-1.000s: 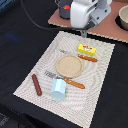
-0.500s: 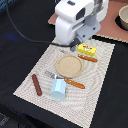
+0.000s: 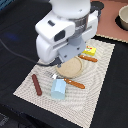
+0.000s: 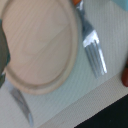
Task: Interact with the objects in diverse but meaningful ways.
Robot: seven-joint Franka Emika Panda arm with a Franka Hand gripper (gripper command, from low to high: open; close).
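Note:
My gripper (image 3: 66,62) hangs over a round tan plate (image 3: 74,70) in the middle of the woven mat; the arm's white body hides its fingers, so open or shut does not show. A brown sausage (image 3: 36,84) lies on the mat at the exterior view's left. A light blue cup (image 3: 58,89) lies in front of the plate. A yellow packet with a red label (image 3: 90,50) sits behind the plate. The wrist view shows the plate (image 4: 37,45) close up, with a metal fork (image 4: 93,44) beside it. The tomato is out of view.
An orange-handled fork (image 3: 71,82) lies in front of the plate and an orange-handled utensil (image 3: 89,58) behind it. A beige bowl (image 3: 123,18) stands at the back right on a pink surface. The mat (image 3: 95,95) lies on a dark table. A second metal utensil (image 4: 22,107) shows in the wrist view.
The arm has moved from the back of the table forward and down over the plate and now fills the middle of the exterior view. The objects on the mat have not moved.

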